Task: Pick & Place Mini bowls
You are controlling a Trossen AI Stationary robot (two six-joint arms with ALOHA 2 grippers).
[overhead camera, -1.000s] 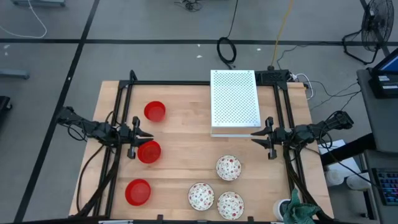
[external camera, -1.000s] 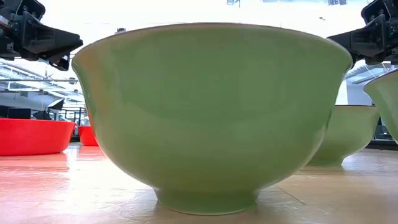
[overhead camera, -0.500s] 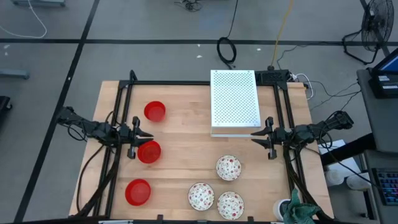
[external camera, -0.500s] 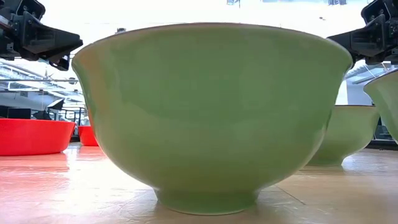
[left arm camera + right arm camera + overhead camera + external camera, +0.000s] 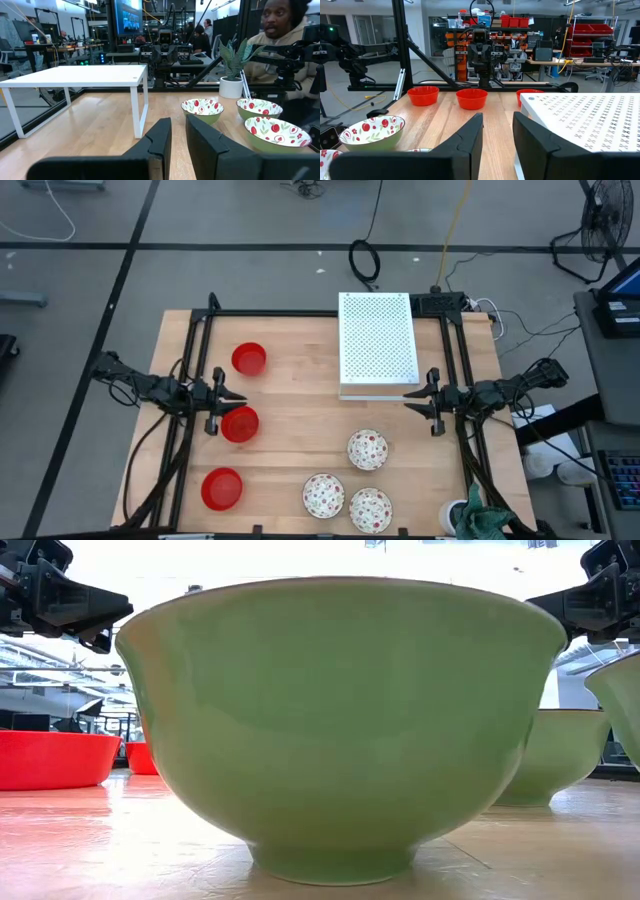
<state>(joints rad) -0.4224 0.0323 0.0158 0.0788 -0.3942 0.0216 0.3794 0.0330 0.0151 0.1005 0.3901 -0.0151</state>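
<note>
On the counter [image 5: 290, 405] all six mini bowls sit loose, so I judge nothing is placed yet: three red bowls [image 5: 241, 423] down the left side, three floral bowls [image 5: 367, 449] clustered near the front right, the white perforated board [image 5: 377, 346] bare at the back. My left gripper [image 5: 232, 399] hovers just beside the middle red bowl, fingers slightly parted, empty. My right gripper [image 5: 411, 398] hangs level at the board's near edge, also slightly open, holding nothing.
</note>
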